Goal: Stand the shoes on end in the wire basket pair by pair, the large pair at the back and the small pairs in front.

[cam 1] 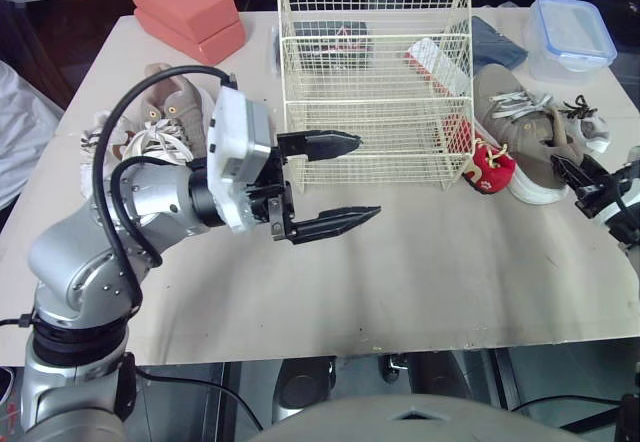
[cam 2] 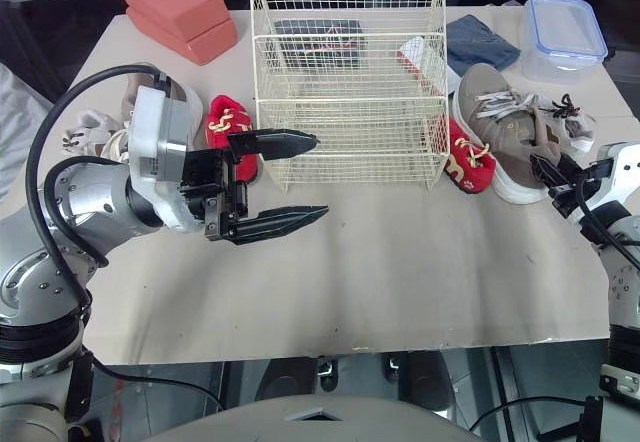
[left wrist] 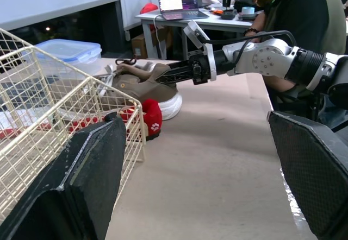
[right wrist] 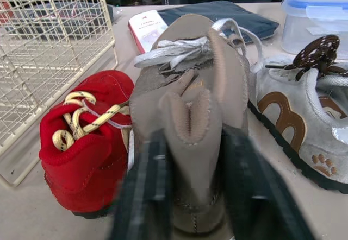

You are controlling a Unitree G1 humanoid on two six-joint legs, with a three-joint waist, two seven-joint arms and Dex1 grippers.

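So basically nothing's done yet: no shoe is standing in the basket (cam 1: 375, 100), as far as I can see.

By the table's (cam 1: 430, 262) left edge there's a little heap: the left tan shoe (cam 1: 175, 97), a white shoe (cam 1: 100, 130) and the left red shoe (cam 2: 228, 122), all lying flat. The left claw (cam 1: 365, 177) hovers wide open and empty over the table, just in front of the basket's left front corner.

The basket sits mid-table toward the back edge. A dark flat thing (cam 1: 330, 34) shows through the wires; I can't tell if it's inside or behind.

The right red shoe (cam 1: 490, 167) is touching the basket's right front corner, with the right tan shoe (cam 1: 525, 127) just beside it. The grey shoe (cam 1: 590, 122) is next to that, near the right edge.

The right claw (cam 1: 565, 172) is narrow, pinching the heel of the right tan shoe, which rests sole-down on the table.

My read: it's going for the big pair first, which makes sense since that goes at the back. All three pairs are left to do.
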